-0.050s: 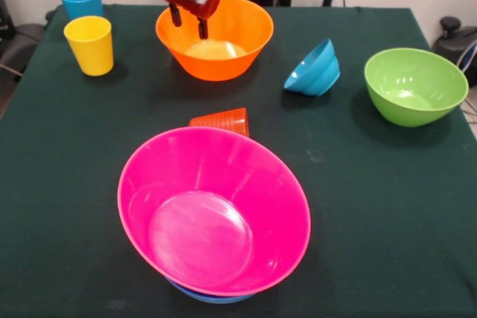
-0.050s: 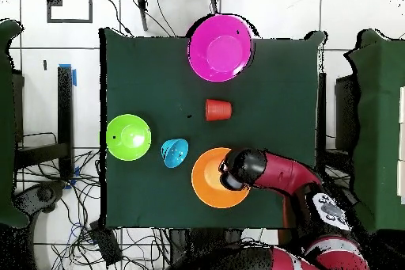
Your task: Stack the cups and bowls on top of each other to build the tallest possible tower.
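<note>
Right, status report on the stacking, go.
Tool open, empty, over the orange bowl's rim. Tower: pink bowl on blue, tilted. Orange-red cup on its side behind it. Green bowl, ridged blue bowl, two cups unstacked.

Bare cloth lay open right of the pink bowl; the orange-red cup blocked the lane toward the orange bowl.

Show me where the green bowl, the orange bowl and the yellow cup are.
green bowl (image 1: 414, 85): front view, inner wall.
orange bowl (image 1: 238, 27): front view, inner wall.
yellow cup (image 1: 91, 51): front view, outer side.
</note>
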### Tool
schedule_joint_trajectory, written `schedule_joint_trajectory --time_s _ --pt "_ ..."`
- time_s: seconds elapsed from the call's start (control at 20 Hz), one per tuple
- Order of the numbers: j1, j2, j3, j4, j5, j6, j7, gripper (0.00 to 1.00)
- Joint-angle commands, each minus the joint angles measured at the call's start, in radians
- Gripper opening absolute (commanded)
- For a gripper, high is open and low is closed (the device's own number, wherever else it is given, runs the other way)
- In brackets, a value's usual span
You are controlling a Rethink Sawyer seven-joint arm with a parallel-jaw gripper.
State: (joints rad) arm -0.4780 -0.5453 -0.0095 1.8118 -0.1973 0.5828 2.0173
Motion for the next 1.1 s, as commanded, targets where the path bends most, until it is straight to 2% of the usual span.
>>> schedule_joint_trajectory --time_s 0.05,0.25,0.4,0.65,0.95,1.1 --pt "0.021 -0.032 0.118 -0.003 -0.043 0.098 -0.09 1.0" --pt "0.021 -0.019 0.118 -0.011 -0.053 0.077 -0.079 1.0" --pt "0.006 -0.017 0.138 0.009 -0.026 0.062 -0.059 1.0" --pt "-0.022 -0.035 0.155 0.015 -0.026 0.095 -0.091 1.0" --pt "-0.055 -0.019 0.156 -0.019 -0.05 0.125 -0.13 1.0" --pt "-0.084 -0.029 0.152 -0.028 -0.087 0.144 -0.181 1.0"
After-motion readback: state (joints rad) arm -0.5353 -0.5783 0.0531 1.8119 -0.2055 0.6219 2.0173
